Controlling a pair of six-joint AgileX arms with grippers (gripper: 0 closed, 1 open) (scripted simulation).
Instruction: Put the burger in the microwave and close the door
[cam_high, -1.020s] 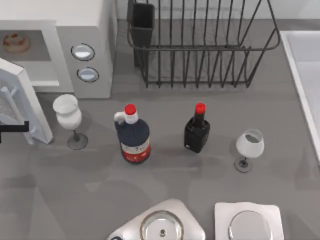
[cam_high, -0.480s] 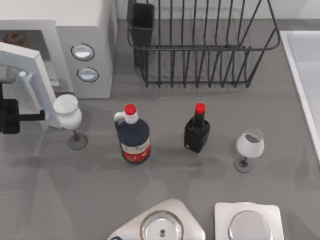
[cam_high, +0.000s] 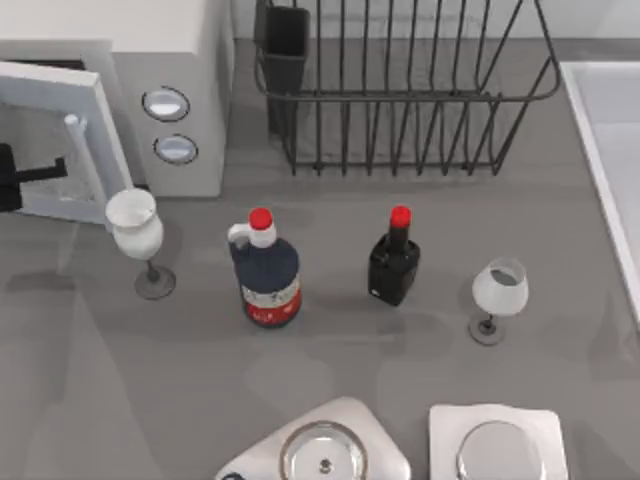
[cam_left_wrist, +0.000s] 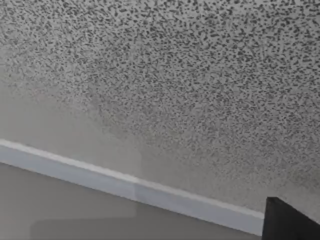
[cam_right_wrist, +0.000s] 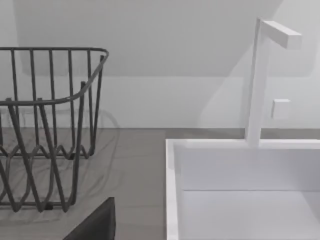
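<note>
The white-grey microwave (cam_high: 185, 55) stands at the table's back left, its two round knobs (cam_high: 166, 103) facing the front. The door (cam_high: 45, 125) with its white bar handle (cam_high: 85, 160) lies almost flat against the front of the microwave, with a thin dark gap left at its far edge. The burger is hidden behind the door. My left gripper (cam_high: 28, 178) is a black shape at the far left edge, pressed against the door's outer face. The left wrist view has the door's speckled window (cam_left_wrist: 160, 75) and white frame (cam_left_wrist: 125, 185) very close. My right gripper (cam_right_wrist: 95, 225) is parked near the sink.
A wine glass (cam_high: 137, 235) stands just in front of the door's right corner. A dark jug (cam_high: 267, 265), a black bottle (cam_high: 394, 260) and a second glass (cam_high: 497, 295) line the middle. A wire dish rack (cam_high: 400, 90) is at the back and a sink (cam_right_wrist: 240, 190) at the right.
The door has swung from wide open to nearly shut against the microwave. My left gripper has followed it toward the back. The burger, seen inside before, is now covered.
</note>
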